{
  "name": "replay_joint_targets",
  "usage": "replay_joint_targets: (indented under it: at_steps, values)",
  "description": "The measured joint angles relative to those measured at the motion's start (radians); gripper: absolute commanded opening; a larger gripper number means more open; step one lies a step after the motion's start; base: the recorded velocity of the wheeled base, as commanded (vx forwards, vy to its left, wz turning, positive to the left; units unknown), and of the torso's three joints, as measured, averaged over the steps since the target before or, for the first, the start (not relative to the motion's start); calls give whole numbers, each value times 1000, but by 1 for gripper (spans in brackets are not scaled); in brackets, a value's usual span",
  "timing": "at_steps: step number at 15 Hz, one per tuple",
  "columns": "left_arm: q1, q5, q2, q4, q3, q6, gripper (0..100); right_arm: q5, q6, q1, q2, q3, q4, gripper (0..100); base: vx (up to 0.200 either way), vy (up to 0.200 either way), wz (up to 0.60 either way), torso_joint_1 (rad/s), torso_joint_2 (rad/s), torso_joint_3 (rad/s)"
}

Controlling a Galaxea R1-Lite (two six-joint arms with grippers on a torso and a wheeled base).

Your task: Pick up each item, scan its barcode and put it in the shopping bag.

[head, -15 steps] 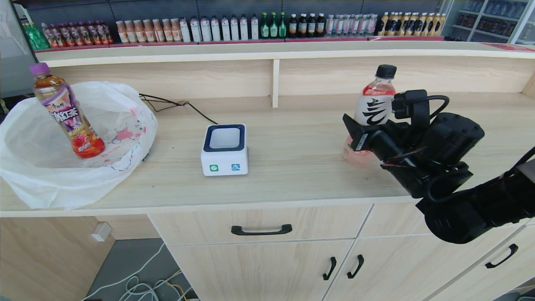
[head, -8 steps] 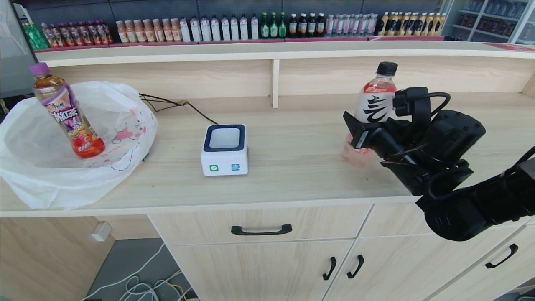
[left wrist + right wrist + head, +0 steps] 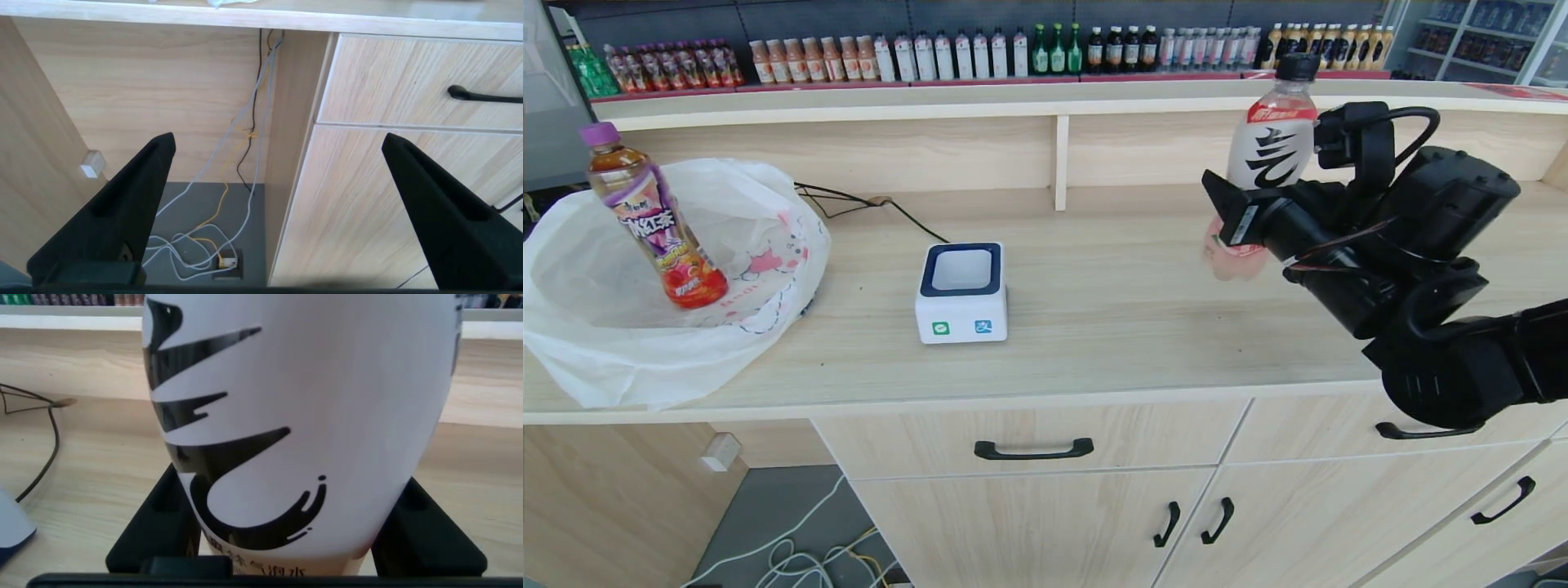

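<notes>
Bright, even overhead light is washing the countertop (image 3: 1094, 327); faint shadow is lying under the scanner (image 3: 962, 292); head-view edges are bowing.

— Where is the pink drink bottle (image 3: 1270, 151)?
— Upright, black cap on top, white label with black strokes, clamped in the right gripper (image 3: 1241, 237) and clear of the counter (image 3: 1094, 327).
— And the tea bottle (image 3: 654, 220)?
— Purple cap, leaning inside the open white shopping bag (image 3: 768, 245). The white barcode scanner (image 3: 962, 290) sits on the counter between them.
</notes>
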Motion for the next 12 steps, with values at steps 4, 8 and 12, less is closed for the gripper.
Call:
replay_joint_targets:
  at_steps: [4,8,12]
  values:
    - [0,0,0,1,0,0,100,-1,-56,21,-112,9,77,0,0,0,0,0,0,0]
    - [0,0,0,1,0,0,100,-11,-101,86,-190,101,76,0,0,0,0,0,0,0]
    - [0,0,0,0,0,0,100,-12,-112,159,-233,235,9,0,0,0,0,0,0,0]
